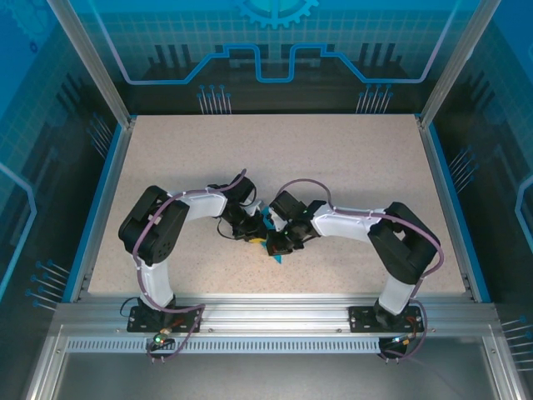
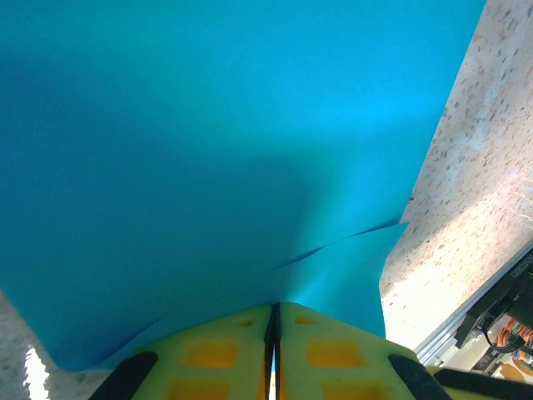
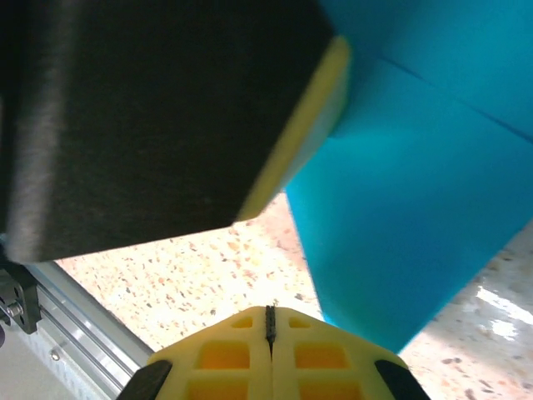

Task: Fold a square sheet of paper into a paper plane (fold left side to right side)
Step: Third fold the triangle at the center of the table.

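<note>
The teal-blue sheet of paper (image 1: 268, 218) lies folded in layers at the table's middle, mostly hidden under both wrists. In the left wrist view the paper (image 2: 208, 167) spreads right up from my left gripper (image 2: 273, 310), whose yellow fingers are pressed together on its near edge; a crease and an overlapping flap show to the right. My left gripper (image 1: 252, 237) and right gripper (image 1: 280, 247) almost meet over the paper. My right gripper (image 3: 269, 312) is shut and empty, its tip over bare table just left of the paper (image 3: 416, 183). The left gripper's finger (image 3: 150, 108) looms close above.
The speckled beige table (image 1: 333, 158) stretches out behind and beside the arms. An aluminium rail (image 1: 275, 312) runs along the near edge, well short of both grippers, also seen as the rail (image 3: 75, 333). Blue walls enclose the other three sides.
</note>
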